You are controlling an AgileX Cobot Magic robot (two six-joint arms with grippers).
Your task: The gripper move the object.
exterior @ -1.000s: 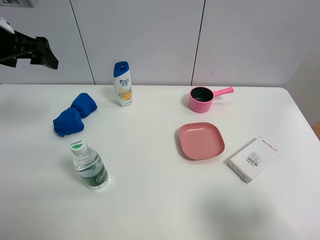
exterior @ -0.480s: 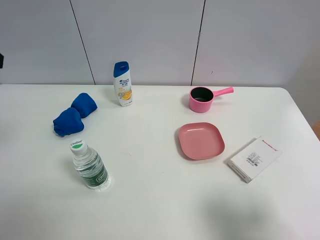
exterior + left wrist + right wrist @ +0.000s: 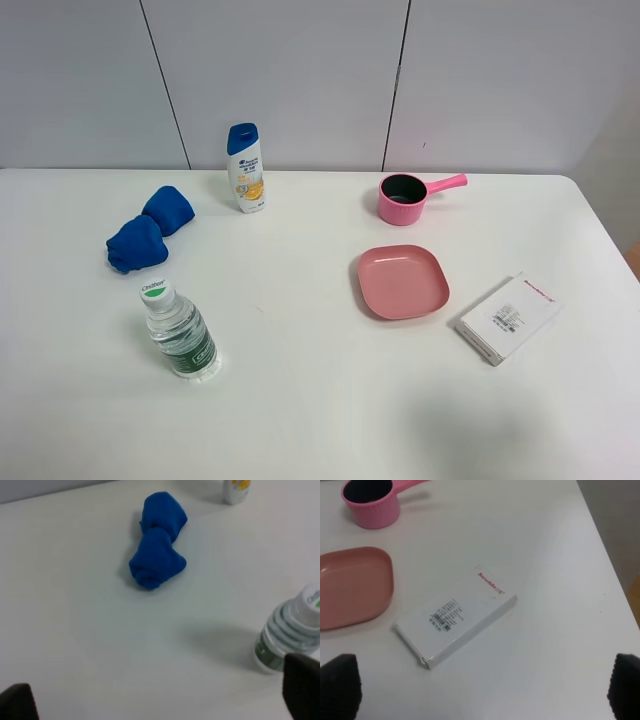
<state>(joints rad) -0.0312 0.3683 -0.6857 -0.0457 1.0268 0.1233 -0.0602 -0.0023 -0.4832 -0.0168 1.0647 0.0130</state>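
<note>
The royal-blue cloth bundle (image 3: 150, 228), pinched into two rounded lobes, lies on the white table (image 3: 300, 400) at the left. It also shows in the left wrist view (image 3: 157, 540), free of any contact. My left gripper (image 3: 159, 700) is open and empty, well back from the cloth; only its dark fingertips (image 3: 302, 690) show at the frame corners. My right gripper (image 3: 481, 687) is open and empty above the table's right side, its fingertips (image 3: 337, 685) wide apart. Neither gripper appears in the exterior view.
A water bottle (image 3: 178, 330) lies in front of the cloth. A blue-capped shampoo bottle (image 3: 245, 168) stands at the back. A pink pot (image 3: 405, 198) and a pink plate (image 3: 403, 281) sit just right of the middle, and a white box (image 3: 507, 318) nearer the table's right edge.
The left arm, seen at the upper left one second ago, has pulled out of the exterior view. The objects on the table have not moved.
</note>
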